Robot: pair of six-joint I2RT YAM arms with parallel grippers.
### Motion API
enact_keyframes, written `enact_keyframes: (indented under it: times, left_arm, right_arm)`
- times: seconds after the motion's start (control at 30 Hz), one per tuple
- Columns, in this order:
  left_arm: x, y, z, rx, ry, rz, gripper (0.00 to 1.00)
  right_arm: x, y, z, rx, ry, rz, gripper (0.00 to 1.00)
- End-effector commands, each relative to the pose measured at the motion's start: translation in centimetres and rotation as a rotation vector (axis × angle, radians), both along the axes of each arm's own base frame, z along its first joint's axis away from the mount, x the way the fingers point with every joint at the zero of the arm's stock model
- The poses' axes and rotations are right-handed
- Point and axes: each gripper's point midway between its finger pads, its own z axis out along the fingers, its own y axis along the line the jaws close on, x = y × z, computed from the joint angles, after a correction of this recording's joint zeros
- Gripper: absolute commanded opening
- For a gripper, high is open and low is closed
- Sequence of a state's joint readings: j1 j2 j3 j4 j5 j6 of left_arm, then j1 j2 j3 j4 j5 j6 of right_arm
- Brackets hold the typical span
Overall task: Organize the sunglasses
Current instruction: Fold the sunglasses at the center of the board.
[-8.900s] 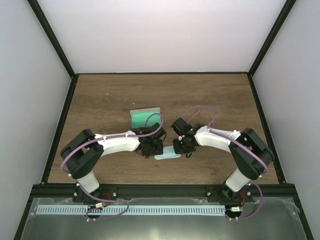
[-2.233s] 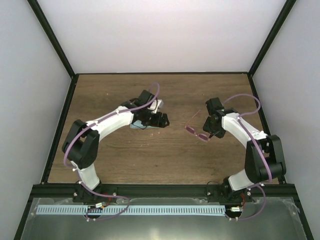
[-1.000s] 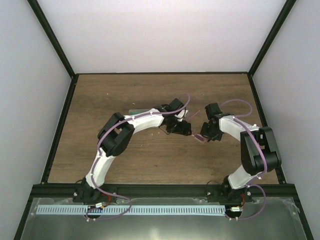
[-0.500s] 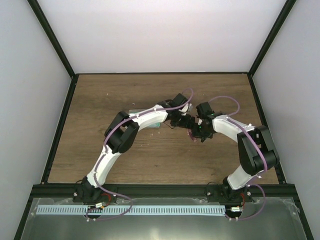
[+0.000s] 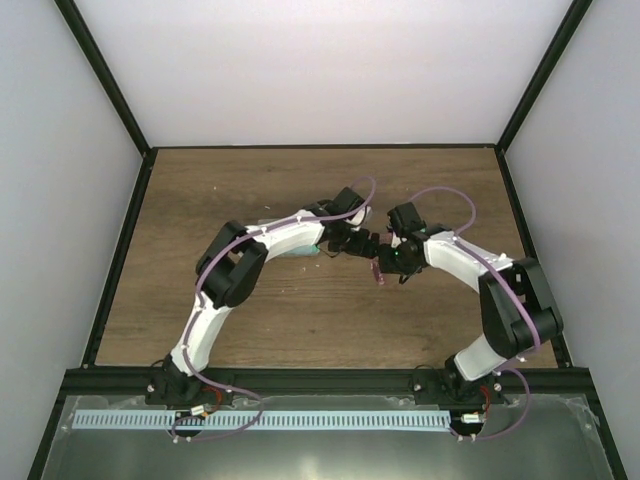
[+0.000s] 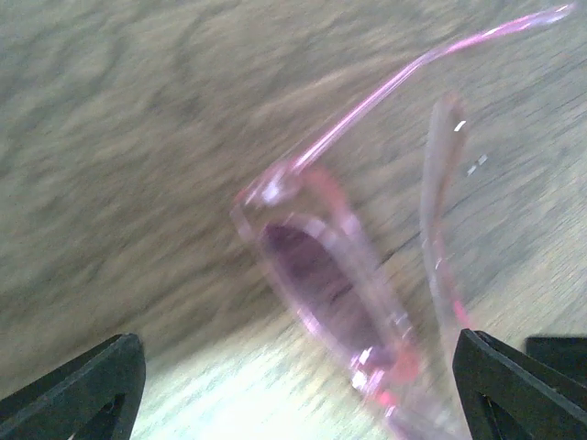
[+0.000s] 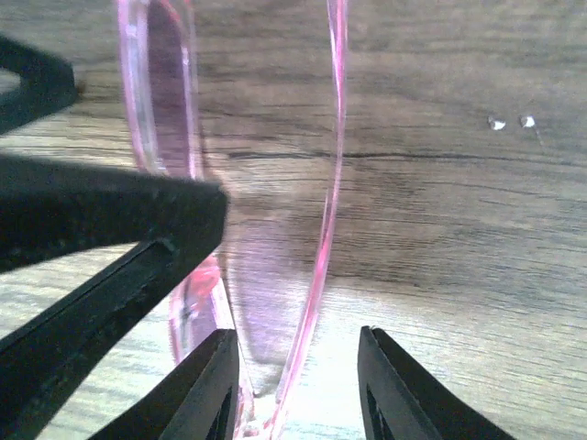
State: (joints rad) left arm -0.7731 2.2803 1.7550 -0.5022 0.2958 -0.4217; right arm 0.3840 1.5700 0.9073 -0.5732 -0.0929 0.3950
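Note:
The sunglasses [image 5: 378, 272], thin pink frame with tinted lenses, sit low over the wooden table [image 5: 200, 200] mid-right. In the left wrist view the sunglasses [image 6: 321, 275] lie tilted just ahead of my left gripper [image 6: 298, 390], which is open wide with nothing between its fingers. My right gripper [image 7: 298, 385] is open, its jaws standing loosely around one temple arm of the sunglasses [image 7: 326, 229] near the hinge. A black finger of the left gripper [image 7: 101, 215] crosses in front of a lens. From above, the left gripper [image 5: 362, 243] and right gripper [image 5: 388, 262] nearly meet over the glasses.
A teal-green item [image 5: 305, 253] peeks out from under the left forearm, mostly hidden. Black frame rails [image 5: 120, 250] border the table on both sides and at the back.
The right gripper carried the sunglasses leftward and has opened its jaws. The left arm stretched right to meet it, and its jaws have spread wider.

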Motion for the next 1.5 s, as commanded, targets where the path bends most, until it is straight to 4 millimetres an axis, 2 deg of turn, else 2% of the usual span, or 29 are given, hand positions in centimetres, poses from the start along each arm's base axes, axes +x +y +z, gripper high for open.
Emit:
enact_keyframes:
  times: [0.0, 0.03, 0.17, 0.37, 0.47, 0.6, 0.73, 0.97, 1.07, 1.2, 1.3, 1.47]
  left_arm:
    - [-0.1, 2.5, 1.6, 0.027, -0.066, 0.044, 0.95]
    - [-0.2, 2.8, 2.1, 0.025, -0.079, 0.05, 0.95]
    - [-0.1, 3.7, 3.6, 0.022, -0.119, 0.081, 0.96]
    - [-2.1, 5.8, 2.9, 0.012, -0.076, 0.093, 0.97]
    - [-3.2, 7.5, 2.6, 0.025, -0.071, 0.118, 0.97]
    - [-4.1, 9.7, 2.0, 0.036, -0.036, 0.162, 0.99]
    - [-5.1, 10.9, 1.8, 0.047, -0.024, 0.177, 0.99]
    - [-6.0, 11.6, 1.5, 0.06, -0.012, 0.173, 0.99]
    - [-6.0, 11.7, 1.3, 0.067, -0.008, 0.172, 0.99]
    - [-6.1, 11.6, 1.0, 0.072, -0.005, 0.164, 1.0]
    - [-6.0, 11.4, 0.8, 0.069, -0.001, 0.157, 1.0]
    - [-6.0, 11.2, 0.3, 0.068, 0.01, 0.151, 1.0]
  right_arm:
    - [1.6, 0.7, 3.6, 0.02, -0.125, 0.022, 0.37]
    - [1.7, 0.6, 3.9, 0.019, -0.136, 0.018, 0.38]
    - [2.0, 0.7, 4.9, 0.026, -0.172, 0.022, 0.58]
    - [3.4, 1.3, 4.2, 0.029, -0.157, 0.021, 0.94]
    - [4.2, 1.5, 3.9, 0.016, -0.151, 0.014, 0.99]
    - [5.2, 1.8, 4.1, 0.021, -0.177, 0.02, 0.99]
    - [5.8, 1.7, 2.7, -0.008, -0.15, 0.015, 0.95]
    - [6.5, 1.9, 0.4, -0.032, -0.108, 0.013, 0.84]
    - [6.7, 1.9, -0.2, -0.043, -0.094, 0.008, 0.74]
    - [7.0, 1.7, -0.3, -0.06, -0.088, -0.01, 0.5]
    - [7.1, 1.7, -0.3, -0.059, -0.083, -0.016, 0.36]
    - [7.1, 1.6, -0.1, -0.068, -0.077, -0.019, 0.23]
